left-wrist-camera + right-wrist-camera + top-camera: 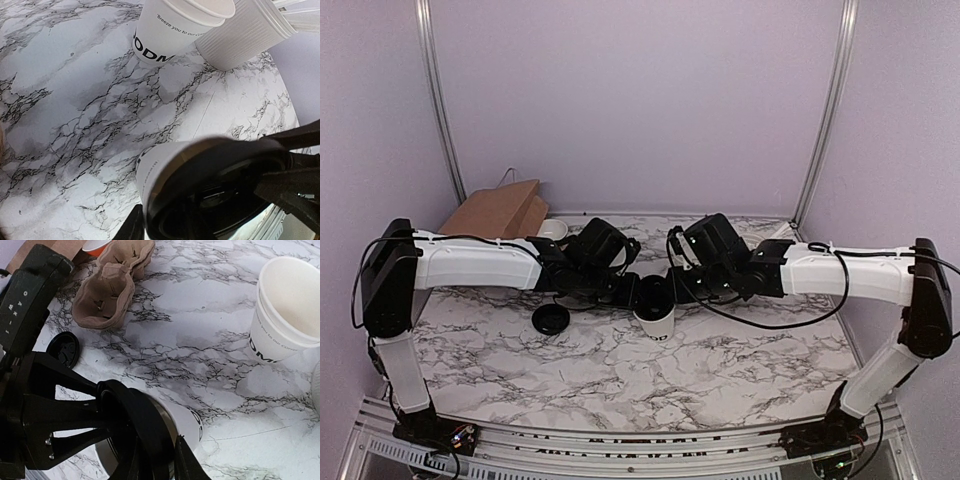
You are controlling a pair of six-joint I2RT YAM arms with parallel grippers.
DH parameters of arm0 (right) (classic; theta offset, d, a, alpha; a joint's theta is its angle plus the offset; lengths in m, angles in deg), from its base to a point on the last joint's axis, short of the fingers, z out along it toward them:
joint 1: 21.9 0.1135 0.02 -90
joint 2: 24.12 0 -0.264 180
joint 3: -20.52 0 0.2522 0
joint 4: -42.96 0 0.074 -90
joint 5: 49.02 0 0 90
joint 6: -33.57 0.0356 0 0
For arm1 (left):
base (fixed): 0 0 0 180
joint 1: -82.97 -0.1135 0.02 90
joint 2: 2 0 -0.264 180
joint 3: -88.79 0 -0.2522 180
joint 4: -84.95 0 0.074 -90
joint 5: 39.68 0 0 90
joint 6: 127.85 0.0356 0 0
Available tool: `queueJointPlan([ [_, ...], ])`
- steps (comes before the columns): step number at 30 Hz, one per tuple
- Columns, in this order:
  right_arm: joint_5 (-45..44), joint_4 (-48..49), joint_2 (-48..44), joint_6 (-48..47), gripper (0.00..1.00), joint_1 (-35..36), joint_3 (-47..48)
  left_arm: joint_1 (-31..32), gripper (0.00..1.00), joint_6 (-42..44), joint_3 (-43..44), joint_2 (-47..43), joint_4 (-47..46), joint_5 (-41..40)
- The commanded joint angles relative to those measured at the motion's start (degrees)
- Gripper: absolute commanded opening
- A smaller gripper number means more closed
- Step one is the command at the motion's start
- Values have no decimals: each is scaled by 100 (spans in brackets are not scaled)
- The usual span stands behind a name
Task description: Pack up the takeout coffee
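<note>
1. We are holding the left end effector [632, 296] narrow against the paper cup [657, 322]. The right end effector [678, 290] is sitting at the black lid [653, 293], and we cannot tell its grip.
2. The lid is resting on the cup mid-counter [720, 370], seemingly not pressed home. Packing into the paper bag [495, 212] is not yet begun.
3. Both arms are reaching inward, wrists meeting over the cup.

White cup [657, 322] with black lettering, black lid [653, 294], grey-veined white marble table [720, 370], brown paper bag [495, 212]

Left hand [625, 291], right hand [682, 285] flank white cup [656, 323], black lid [653, 296] on top; paper bag [496, 212] back-left.
</note>
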Motion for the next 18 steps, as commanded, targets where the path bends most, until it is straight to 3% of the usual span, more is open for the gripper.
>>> queueJointPlan([
  [1, -610, -422, 130, -192, 21, 217, 386, 31, 28, 84, 156, 62, 137, -48],
  [10, -1031, -652, 122, -246, 7, 260, 497, 31, 28, 90, 183, -52, 171, -69],
  [18, -1416, -693, -17, -318, 4, 276, 524, 31, 28, 88, 279, -213, 221, -67],
])
